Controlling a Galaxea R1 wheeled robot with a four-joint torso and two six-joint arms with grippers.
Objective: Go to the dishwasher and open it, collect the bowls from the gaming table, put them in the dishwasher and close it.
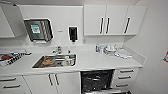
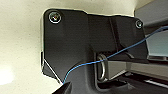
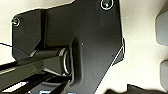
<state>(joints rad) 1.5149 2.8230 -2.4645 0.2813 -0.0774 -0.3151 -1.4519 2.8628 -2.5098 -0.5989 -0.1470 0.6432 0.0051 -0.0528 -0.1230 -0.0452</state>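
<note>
Directly below the camera in the head view, the dishwasher [image 1: 97, 81] stands open under the white counter [image 1: 100, 61], its dark interior and wire racks exposed and its door folded down toward the robot. Left of the dishwasher are white base cabinets [image 1: 53, 82] with dark bar handles, and right of it a stack of drawers [image 1: 125, 77]. Above and left of the dishwasher, a steel sink [image 1: 55, 61] set into the counter holds some dishes, with a tap [image 1: 58, 49] behind it. Farther above hang a paper towel dispenser [image 1: 38, 30], a black soap dispenser [image 1: 73, 33] and white wall cabinets [image 1: 113, 20]. Whether either gripper's fingers are spread or closed cannot be told, nor whether they hold anything.
</note>
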